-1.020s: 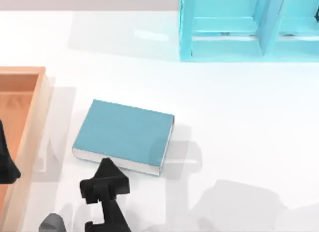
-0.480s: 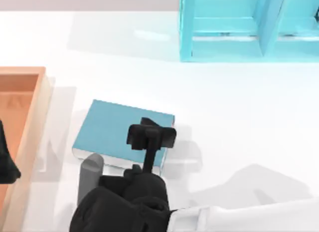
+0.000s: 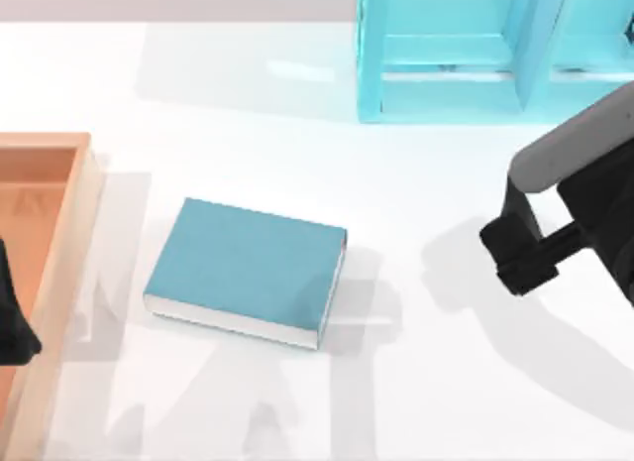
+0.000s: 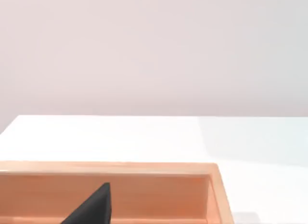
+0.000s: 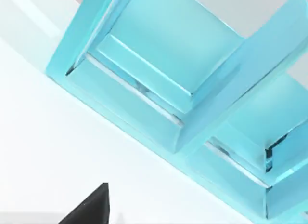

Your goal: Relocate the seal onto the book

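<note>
Right gripper (image 3: 515, 258) swung away rightward, book (image 3: 243, 271) now uncovered

One book (image 3: 246, 271), one cyan shelf unit (image 3: 495, 53) and one wooden tray (image 3: 59, 223) sit on one tabletop (image 3: 416, 382); two arms.

Bright, even overhead light; soft grey shadows on glossy white table (image 3: 297, 154); mild blur throughout.
</note>
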Robot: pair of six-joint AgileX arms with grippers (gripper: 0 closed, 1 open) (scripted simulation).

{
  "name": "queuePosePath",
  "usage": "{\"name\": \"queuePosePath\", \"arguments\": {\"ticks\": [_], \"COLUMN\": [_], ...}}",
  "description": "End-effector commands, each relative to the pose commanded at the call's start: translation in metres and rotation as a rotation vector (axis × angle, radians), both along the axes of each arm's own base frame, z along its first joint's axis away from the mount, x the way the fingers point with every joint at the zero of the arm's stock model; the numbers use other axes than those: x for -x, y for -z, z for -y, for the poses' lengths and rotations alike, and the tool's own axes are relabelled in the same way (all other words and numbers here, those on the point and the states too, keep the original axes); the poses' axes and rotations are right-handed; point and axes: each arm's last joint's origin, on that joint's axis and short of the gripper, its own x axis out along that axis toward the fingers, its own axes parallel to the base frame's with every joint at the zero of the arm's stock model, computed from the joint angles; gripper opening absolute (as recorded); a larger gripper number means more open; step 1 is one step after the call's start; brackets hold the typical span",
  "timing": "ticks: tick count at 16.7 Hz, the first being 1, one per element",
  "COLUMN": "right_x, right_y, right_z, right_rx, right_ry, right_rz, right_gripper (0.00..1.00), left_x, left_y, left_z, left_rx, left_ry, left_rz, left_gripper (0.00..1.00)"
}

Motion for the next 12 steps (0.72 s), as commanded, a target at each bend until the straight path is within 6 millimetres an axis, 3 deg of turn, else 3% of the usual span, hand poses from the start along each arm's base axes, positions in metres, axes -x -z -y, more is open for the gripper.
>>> {"name": "queuePosePath", "arguments": {"ticks": [3, 5, 8, 12], "right_x": [0.027, 0.045, 0.061, 0.068], "right_y": [0.003, 0.019, 0.051, 0.083], "right_z": [0.071, 0.101, 0.127, 0.141], "right_rx": [-0.257, -0.385, -0.514, -0.602], "right_ry": [0.075, 0.110, 0.148, 0.173], "right_rz": [0.095, 0.161, 0.231, 0.271], "right_gripper": [1.00, 1.00, 1.00, 1.00], "left_x": [0.000, 0.000, 0.000, 0.000], "left_y": [0.000, 0.000, 0.000, 0.000], "left_z": [0.000, 0.000, 0.000, 0.000], "left_rx": [0.000, 0.000, 0.000, 0.000], "left_ry": [0.000, 0.000, 0.000, 0.000], "left_rz": [0.000, 0.000, 0.000, 0.000], "left_gripper": [1.00, 1.00, 1.00, 1.00]}}
